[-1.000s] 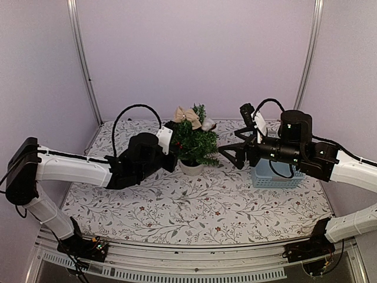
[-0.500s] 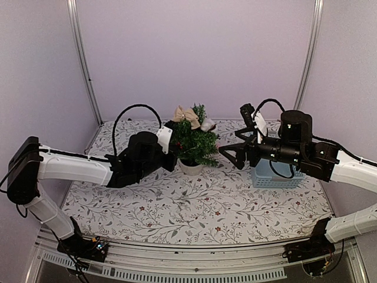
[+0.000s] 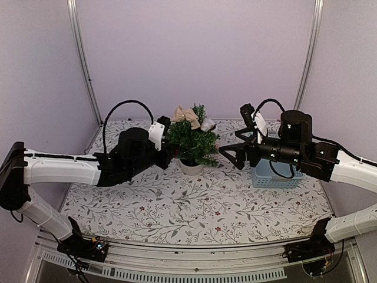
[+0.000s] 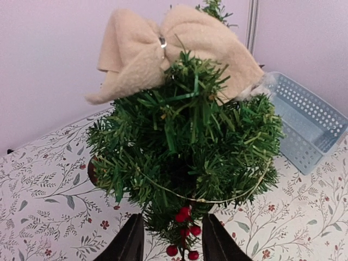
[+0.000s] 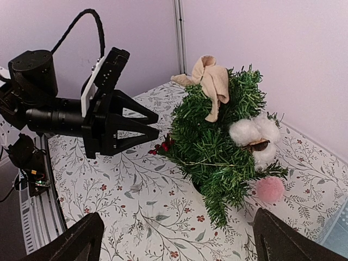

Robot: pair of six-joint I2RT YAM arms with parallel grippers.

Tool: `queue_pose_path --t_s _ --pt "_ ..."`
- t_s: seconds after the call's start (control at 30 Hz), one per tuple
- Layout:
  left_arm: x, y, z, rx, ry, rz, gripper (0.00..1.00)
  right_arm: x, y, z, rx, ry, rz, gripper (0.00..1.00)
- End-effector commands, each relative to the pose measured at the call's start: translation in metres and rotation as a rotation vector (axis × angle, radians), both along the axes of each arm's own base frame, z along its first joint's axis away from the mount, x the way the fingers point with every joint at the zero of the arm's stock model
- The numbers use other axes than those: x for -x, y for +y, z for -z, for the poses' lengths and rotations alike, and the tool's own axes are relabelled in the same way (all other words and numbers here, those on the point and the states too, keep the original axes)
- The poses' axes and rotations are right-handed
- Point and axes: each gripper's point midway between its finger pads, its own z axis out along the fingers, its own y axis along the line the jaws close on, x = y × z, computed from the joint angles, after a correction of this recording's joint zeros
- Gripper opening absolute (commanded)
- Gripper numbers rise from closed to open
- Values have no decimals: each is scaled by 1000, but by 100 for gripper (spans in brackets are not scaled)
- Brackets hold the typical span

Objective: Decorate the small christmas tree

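Observation:
The small christmas tree stands in a white pot at the back middle of the table. It carries a beige bow on top, a white cotton boll and a red berry sprig on a low left branch. My left gripper is open just left of the tree. In the left wrist view its fingers stand either side of the sprig without touching it. My right gripper hovers wide open to the tree's right, holding nothing.
A light blue perforated basket sits at the right, under the right arm. A pink pompom hangs on a low right branch of the tree. Metal frame posts and purple walls close in the back.
My left gripper has opened off the berry sprig, which stays on the tree, and the left arm has drawn back a little to the left. The right arm has not moved.

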Motion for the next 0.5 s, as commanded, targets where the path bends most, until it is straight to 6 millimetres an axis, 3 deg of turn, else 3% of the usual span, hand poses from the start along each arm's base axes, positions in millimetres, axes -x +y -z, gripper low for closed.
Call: queue_pose_path --t_s 0.0,0.47 --pt "9 15 5 -14 29 4 39 2 -4 -11 -23 -8 4 99" --pt "42 36 5 8 39 76 48 2 0 -7 -19 0 -14 99"
